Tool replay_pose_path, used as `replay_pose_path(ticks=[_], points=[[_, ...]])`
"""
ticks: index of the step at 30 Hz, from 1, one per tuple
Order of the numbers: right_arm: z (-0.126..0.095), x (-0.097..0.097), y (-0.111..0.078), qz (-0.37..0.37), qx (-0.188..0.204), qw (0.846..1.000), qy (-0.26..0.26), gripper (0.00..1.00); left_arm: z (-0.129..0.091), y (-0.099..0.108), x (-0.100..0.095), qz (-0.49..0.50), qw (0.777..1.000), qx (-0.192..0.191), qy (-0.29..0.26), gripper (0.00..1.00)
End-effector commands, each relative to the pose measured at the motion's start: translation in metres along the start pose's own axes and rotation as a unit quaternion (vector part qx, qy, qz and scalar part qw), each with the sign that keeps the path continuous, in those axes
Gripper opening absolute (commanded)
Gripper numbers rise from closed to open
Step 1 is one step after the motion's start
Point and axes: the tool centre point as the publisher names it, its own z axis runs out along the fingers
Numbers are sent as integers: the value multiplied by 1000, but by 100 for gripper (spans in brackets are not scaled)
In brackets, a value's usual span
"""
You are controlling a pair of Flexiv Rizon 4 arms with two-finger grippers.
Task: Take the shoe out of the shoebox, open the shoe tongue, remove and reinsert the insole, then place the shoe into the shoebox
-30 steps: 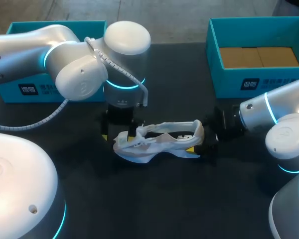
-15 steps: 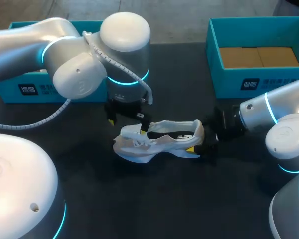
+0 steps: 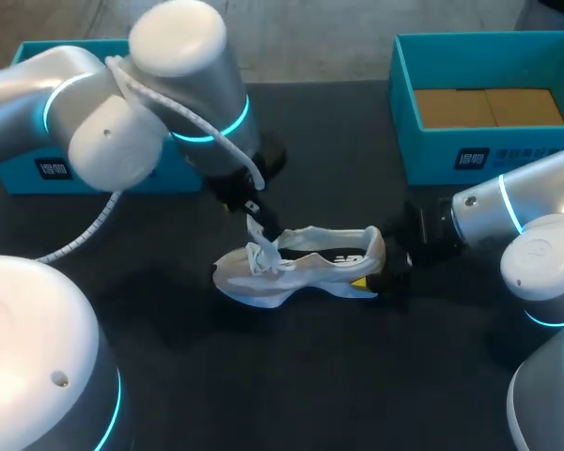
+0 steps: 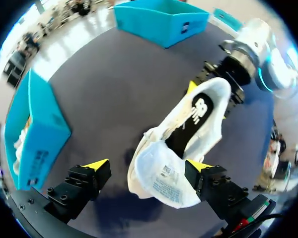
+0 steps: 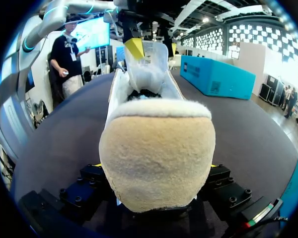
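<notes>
Fingers of the left gripper first: spread wide, clamped on nothing. Between them, the upturned tongue of the white shoe, close against one finger and clear of the other. Just past the tongue, down inside the opening, the dark insole, lying in place. Hangs above the front of the shoe on the tilted left arm, pointing down at it. At the other end, fingers of the right gripper: pressed on the pale, fuzzy heel from both sides, low over the table. Grips there on the right arm, which comes in from the side. As for the shoe: stands upright on its sole near the middle of the dark table, outside both boxes, toe toward the left arm and heel toward the right. Farther back, along the far edge and well apart from the shoe, two teal boxes. Behind the left arm and partly hidden by it, the left shoebox. Across from it, the right shoebox, open-topped, with brown cardboard on its floor.
</notes>
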Motion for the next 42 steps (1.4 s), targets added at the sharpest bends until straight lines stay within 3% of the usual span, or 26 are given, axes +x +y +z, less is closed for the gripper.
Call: replay_pose_path(ticks=[1,5,14,15,17,19,20,31,42], points=[[3,0,0,0,1,1000,-1,0,-12,-9,-4,184,980,16,74,100],[3,0,0,0,1,1000,-1,0,-23,-22,-1,251,964,31,79,100],[3,0,0,0,1,1000,-1,0,-33,-54,5,305,950,26,63,100],[3,0,0,0,1,1000,-1,0,-33,-58,6,309,949,27,60,85],[3,0,0,0,1,1000,-1,0,-32,-64,9,312,948,26,55,36],[3,0,0,0,1,1000,-1,0,-32,-69,13,314,948,28,56,7],[3,0,0,0,1,1000,-1,0,-32,-72,15,315,947,29,54,0],[3,0,0,0,1,1000,-1,0,-23,-96,43,301,952,43,39,0],[3,0,0,0,1,1000,-1,0,-2,-92,70,326,942,37,73,0]])
